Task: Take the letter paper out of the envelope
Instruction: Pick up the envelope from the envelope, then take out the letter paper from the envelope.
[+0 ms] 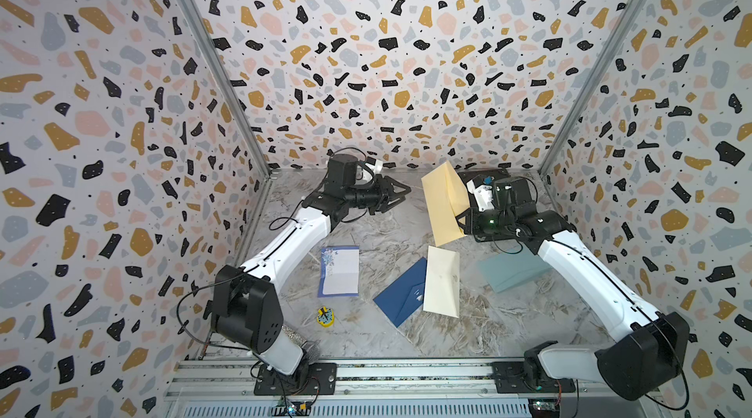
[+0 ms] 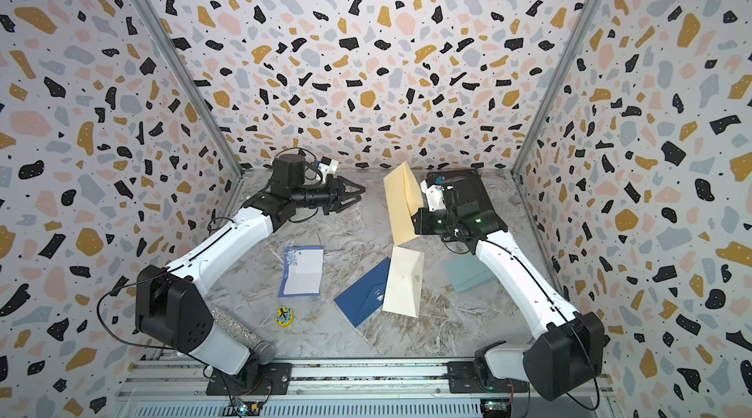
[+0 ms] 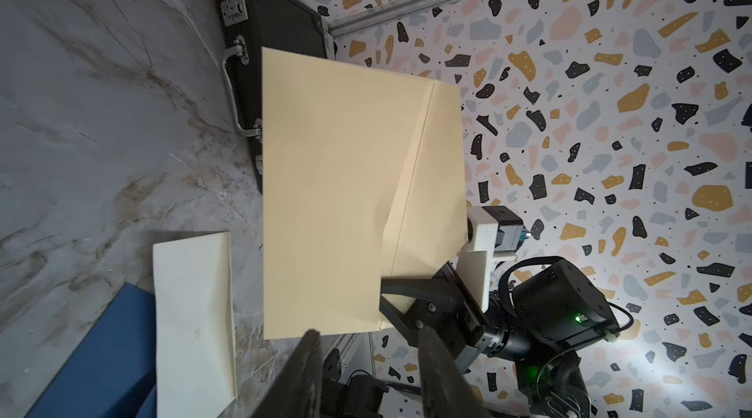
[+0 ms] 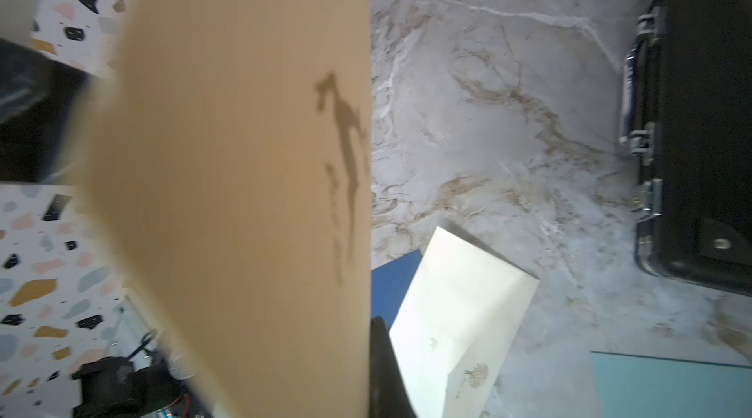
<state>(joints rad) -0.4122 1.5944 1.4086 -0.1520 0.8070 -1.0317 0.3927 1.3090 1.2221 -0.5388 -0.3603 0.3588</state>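
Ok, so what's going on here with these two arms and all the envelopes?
The right arm has its jaws shut on a tan envelope, holding it up off the table. The left arm has its jaws open and empty, facing it. A blue-bordered letter paper lies flat near the left arm; a blue envelope, a cream envelope and a teal envelope lie nearby.

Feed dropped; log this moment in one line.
right gripper: shut on tan envelope, upright | left gripper: open, empty | letter paper: on table
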